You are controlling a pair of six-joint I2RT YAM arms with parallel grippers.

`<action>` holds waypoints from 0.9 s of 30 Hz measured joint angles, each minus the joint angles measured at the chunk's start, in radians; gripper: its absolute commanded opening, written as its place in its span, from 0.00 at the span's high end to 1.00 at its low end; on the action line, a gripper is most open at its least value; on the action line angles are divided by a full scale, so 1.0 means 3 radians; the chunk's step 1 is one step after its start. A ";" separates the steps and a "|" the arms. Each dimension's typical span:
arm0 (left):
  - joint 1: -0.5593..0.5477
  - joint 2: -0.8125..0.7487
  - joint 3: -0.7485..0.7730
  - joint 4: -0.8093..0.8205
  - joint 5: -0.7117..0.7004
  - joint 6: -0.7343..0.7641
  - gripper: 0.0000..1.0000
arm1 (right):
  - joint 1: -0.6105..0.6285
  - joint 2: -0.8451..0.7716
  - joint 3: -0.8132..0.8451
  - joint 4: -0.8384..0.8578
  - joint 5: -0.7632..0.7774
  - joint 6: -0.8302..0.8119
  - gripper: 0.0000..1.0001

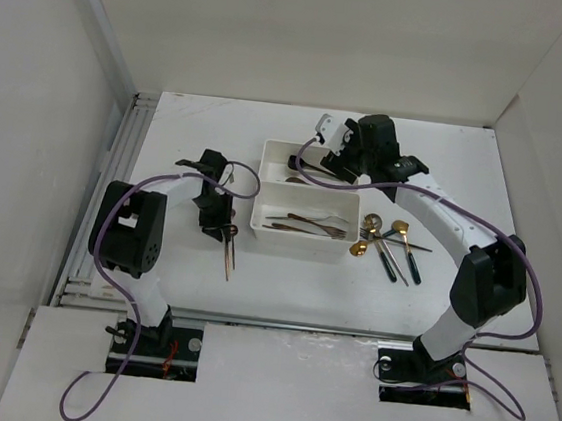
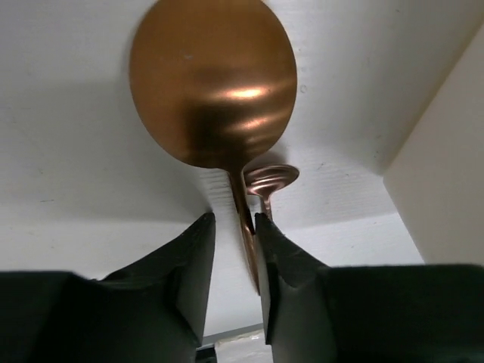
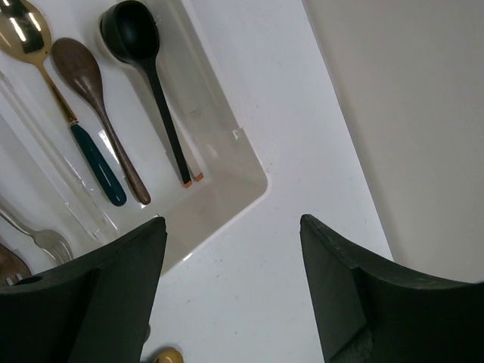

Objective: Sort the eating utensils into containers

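Surface: flat white table top (image 1: 155,258), matte, with a grey slotted rail (image 1: 96,251) along its left and near edges.
Room: plain white enclosure walls (image 1: 32,94) on the left, back and right.
Left pincer: left gripper (image 2: 234,242), black fingers (image 2: 193,265) still apart around the slim handle of the copper spoon (image 2: 212,83). Bowl pointing away from the wrist camera, over bare table left of the trays.
Adjacent piece: smaller copper utensil (image 2: 271,178) just beside that handle. Kind not discernible.
Right pincer: right gripper (image 3: 231,291), jaws spread wide, holding nothing, above the table beside a corner of the far tray (image 3: 227,178).
Far tray: shallow rectangular white plastic container with rounded corners, holding a black spoon (image 3: 140,34), a dark brown spoon (image 3: 79,72) and a gold spoon (image 3: 23,34) with a dark green handle, side by side.
Near tray (image 1: 257,223): matching white container, touching the far one, holding copper and silver pieces, among them a silver fork (image 3: 45,242).
Loose utensils (image 1: 390,244): gold and green-handled cluster on the table just right of the near tray.
Obstruction: right arm (image 1: 442,212) arching past the cluster, its wrist hiding the far tray's right end in the top view.
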 measured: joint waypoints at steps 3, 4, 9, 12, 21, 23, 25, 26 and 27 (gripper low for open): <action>0.0074 0.0032 0.0004 -0.0004 0.0010 -0.0018 0.91 | -0.0013 0.0000 0.0000 0.0000 0.0014 0.0006 0.24; 0.0092 0.0039 0.0008 -0.0015 0.0025 -0.0022 0.95 | -0.0017 0.0000 0.0000 -0.0001 0.0023 0.0008 0.24; 0.0128 0.0057 0.0022 -0.0028 0.0066 -0.0032 1.00 | -0.0045 0.0000 0.0000 -0.0001 0.0062 0.0008 0.24; 0.0149 0.0057 0.0022 -0.0029 0.0072 -0.0024 1.00 | -0.0051 0.0000 0.0000 -0.0001 0.0086 0.0009 0.24; 0.0348 0.0103 0.0626 -0.0093 -0.0595 0.0607 1.00 | -0.0112 0.0000 0.0000 0.0084 0.0072 0.0104 0.25; 0.0326 0.0047 0.0857 0.0055 -0.0846 0.0889 1.00 | -0.0158 -0.0009 -0.0005 0.0184 0.0036 0.0151 0.25; 0.0254 -0.0060 0.1039 0.0262 -0.1043 0.1218 1.00 | -0.0223 -0.0032 -0.0017 0.0282 -0.0017 0.0203 0.25; 0.0202 -0.0116 0.1133 0.0351 -0.1115 0.1376 1.00 | -0.0259 -0.0047 -0.0023 0.0324 -0.0036 0.0229 0.25; 0.0135 -0.0169 0.1216 0.0455 -0.1176 0.1523 1.00 | -0.0294 -0.0065 -0.0031 0.0361 -0.0052 0.0256 0.25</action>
